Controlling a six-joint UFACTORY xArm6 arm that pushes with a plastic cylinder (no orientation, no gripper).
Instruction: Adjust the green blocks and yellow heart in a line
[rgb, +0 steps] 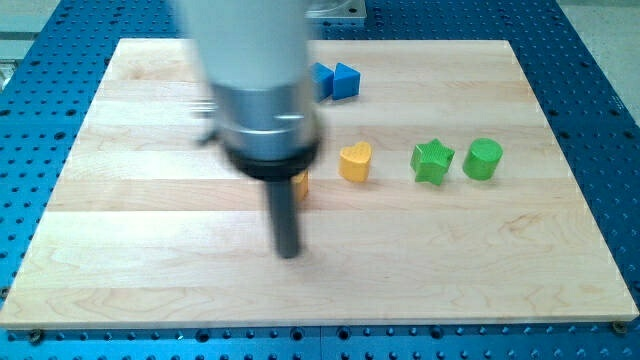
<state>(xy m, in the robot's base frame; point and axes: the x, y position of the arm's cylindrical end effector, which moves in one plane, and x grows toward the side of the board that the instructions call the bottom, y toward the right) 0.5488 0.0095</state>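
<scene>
A yellow heart (354, 161) lies near the board's middle. To its right sit a green star (432, 161) and then a green cylinder (483, 158), the three roughly in a row with small gaps. My tip (288, 251) moves low over the board below and to the left of the yellow heart, apart from it and touching no block. The arm's blurred body hides the area above the tip.
Two blue blocks (336, 79) sit near the view's top, beside the arm. A small orange-yellow block (300, 184) peeks out right of the rod, mostly hidden. The wooden board (120, 250) lies on a blue perforated table.
</scene>
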